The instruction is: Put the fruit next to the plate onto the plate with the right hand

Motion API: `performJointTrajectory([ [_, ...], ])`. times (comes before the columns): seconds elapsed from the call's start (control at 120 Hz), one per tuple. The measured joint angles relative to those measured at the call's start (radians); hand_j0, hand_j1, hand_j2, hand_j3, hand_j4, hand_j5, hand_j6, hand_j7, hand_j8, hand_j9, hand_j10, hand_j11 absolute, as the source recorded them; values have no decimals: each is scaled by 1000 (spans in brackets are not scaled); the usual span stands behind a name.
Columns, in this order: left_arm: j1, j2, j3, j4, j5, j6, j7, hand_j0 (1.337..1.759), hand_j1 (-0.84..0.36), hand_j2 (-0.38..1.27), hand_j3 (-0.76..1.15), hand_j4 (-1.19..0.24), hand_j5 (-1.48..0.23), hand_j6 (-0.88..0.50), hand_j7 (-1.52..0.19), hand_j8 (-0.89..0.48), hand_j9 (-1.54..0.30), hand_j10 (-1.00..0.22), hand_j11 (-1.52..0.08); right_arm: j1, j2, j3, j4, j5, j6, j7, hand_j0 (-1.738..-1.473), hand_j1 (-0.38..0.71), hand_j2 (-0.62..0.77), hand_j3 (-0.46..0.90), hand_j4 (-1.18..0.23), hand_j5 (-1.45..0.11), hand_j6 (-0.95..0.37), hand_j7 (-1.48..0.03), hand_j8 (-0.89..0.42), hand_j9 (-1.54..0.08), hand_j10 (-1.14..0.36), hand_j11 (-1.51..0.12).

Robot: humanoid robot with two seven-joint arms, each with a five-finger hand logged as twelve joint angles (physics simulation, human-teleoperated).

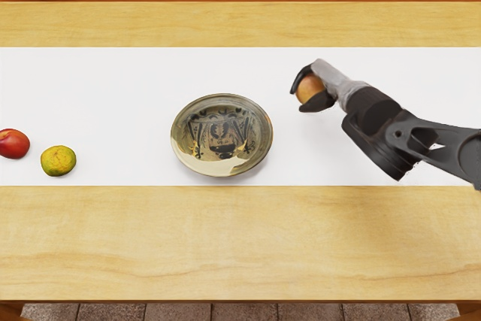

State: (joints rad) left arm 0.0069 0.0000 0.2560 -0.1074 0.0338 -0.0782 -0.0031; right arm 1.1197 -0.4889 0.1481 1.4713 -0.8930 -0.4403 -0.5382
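Observation:
A round patterned plate sits in the middle of the white runner. To its right, my right hand has its fingers curled around a small orange-yellow fruit. The arm enters from the right edge. Whether the fruit touches the runner or is lifted off it I cannot tell. The hand is clear of the plate's rim by a short gap. The left arm is out of view.
A red fruit and a yellow-green citrus lie at the far left of the white runner. The wooden table extends in front, with an orange wall behind.

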Motion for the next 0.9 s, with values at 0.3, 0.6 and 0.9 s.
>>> performJointTrajectory([
  [0.3,0,0,0,0,0,0,0,1658,55,49,0,-245,-318,-245,-318,-245,-318,-245,-318,59,114,32,91,41,1,-7,-1637,362,72,0,-783,-1132,-297,-1065,-3,-1073,-250,-1124],
  [0.6,0,0,0,0,0,0,0,1658,55,49,0,-245,-318,-245,-318,-245,-318,-245,-318,99,224,-30,114,-2,4,-1,-1638,356,66,0,-771,-1158,-305,-1063,-5,-1079,-257,-1125],
  [0.9,0,0,0,0,0,0,0,1658,55,49,0,-245,-318,-245,-318,-245,-318,-245,-318,108,310,-134,8,-50,10,1,-1639,378,88,0,-789,-1121,-288,-1048,3,-1060,-245,-1109],
])
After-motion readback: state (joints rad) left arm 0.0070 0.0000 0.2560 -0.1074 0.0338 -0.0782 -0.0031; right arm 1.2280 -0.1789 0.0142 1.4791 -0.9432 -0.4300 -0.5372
